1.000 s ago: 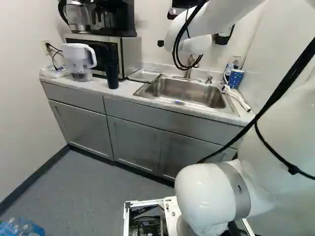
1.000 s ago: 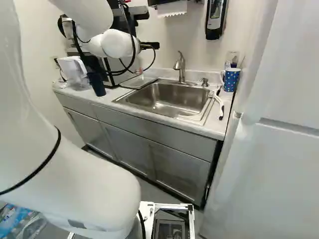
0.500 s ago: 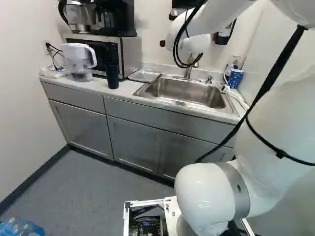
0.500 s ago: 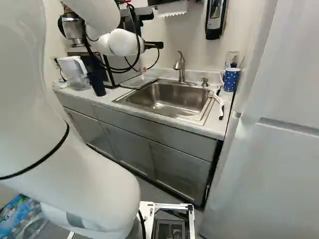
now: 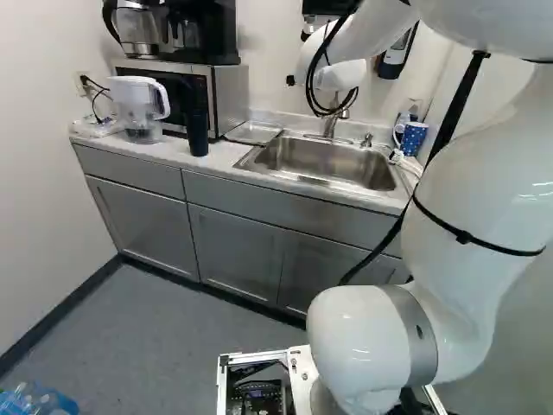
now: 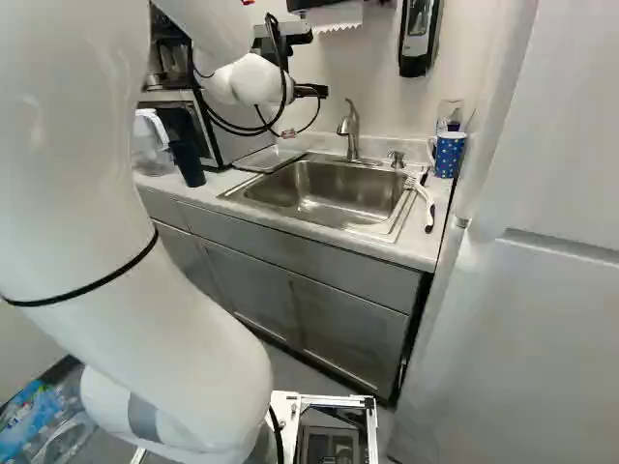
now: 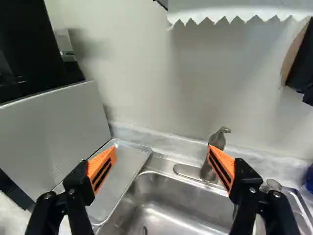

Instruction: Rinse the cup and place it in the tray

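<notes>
Cup is being one of two candidates, the black tumbler or the polka-dot mug; can't tell which, and both are standing on the countertop. Going left to right: the clear-bodied water pitcher is sitting at the counter's left end. Black tumbler is standing upright just beside it, in front of the microwave, which is carrying the black coffee maker. Shallow metal tray is lying flat between microwave and sink. Stainless sink is coming next, with the faucet rising behind its basin. Gripper is hanging above the counter, level with the zone over tray and faucet, pointing toward the wall. In the wrist view the gripper is holding nothing; orange pads are standing wide apart. One finger is overlapping the view of the tray, the other is overlapping the faucet. Paper towel is hanging on the wall ahead, above the faucet. Soap pump is standing right of the faucet; white dish brush is lying by the sink's right edge. Blue polka-dot mug is standing upright in the right rear corner.
</notes>
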You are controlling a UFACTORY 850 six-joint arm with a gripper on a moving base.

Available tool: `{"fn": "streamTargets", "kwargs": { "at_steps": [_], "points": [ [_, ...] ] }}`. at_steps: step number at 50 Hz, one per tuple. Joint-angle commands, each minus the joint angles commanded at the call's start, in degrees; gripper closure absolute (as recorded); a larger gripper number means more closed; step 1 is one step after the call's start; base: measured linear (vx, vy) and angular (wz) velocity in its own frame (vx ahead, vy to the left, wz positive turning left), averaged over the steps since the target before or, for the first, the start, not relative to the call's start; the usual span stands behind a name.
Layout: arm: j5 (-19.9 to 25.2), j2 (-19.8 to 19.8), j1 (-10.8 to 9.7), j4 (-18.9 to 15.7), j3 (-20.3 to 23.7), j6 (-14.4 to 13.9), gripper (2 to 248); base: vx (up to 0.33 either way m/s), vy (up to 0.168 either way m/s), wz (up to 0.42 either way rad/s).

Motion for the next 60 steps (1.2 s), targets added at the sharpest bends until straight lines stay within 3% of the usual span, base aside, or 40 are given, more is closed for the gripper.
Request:
{"fn": "streamTargets", "kwargs": {
  "at_steps": [40, 60],
  "points": [
    [-8.06, -11.06, -3.49, 0.96, -11.80, 0.00, 3, 0.000, 0.000, 0.000],
    [-8.19, -16.59, -5.01, 1.13, -18.10, 0.00, 3, 0.000, 0.000, 0.000]
  ]
}}
